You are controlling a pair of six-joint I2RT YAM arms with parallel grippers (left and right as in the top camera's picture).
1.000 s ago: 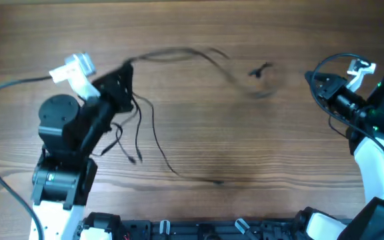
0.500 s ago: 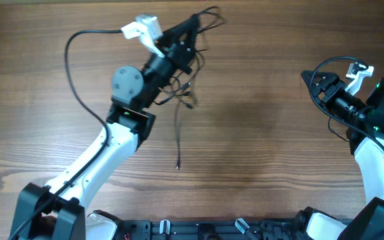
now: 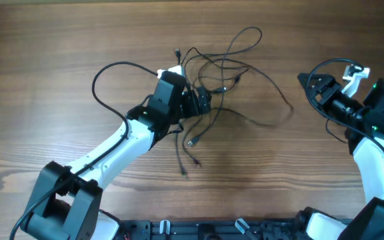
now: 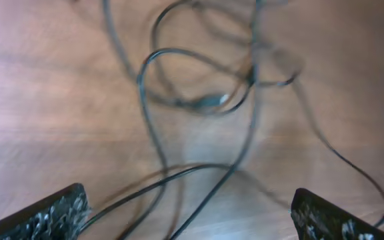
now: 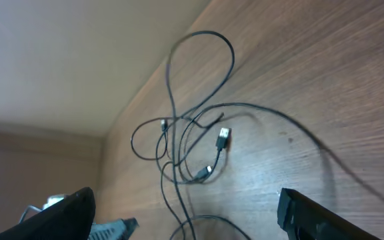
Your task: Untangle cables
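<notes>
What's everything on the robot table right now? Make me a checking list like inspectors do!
Surface: wooden table, brown grain.
Job's things: thin cables tangled in loose loops mid-table, small plugs showing.
Clutter: nothing seen.
End effectors: left end effector open at the tangle, strands running between its fingers; right end effector open, apart from the tangle.
Cables: thick arm cables loop off both arms.
Surroundings: pale wall beyond the table's edge.
</notes>
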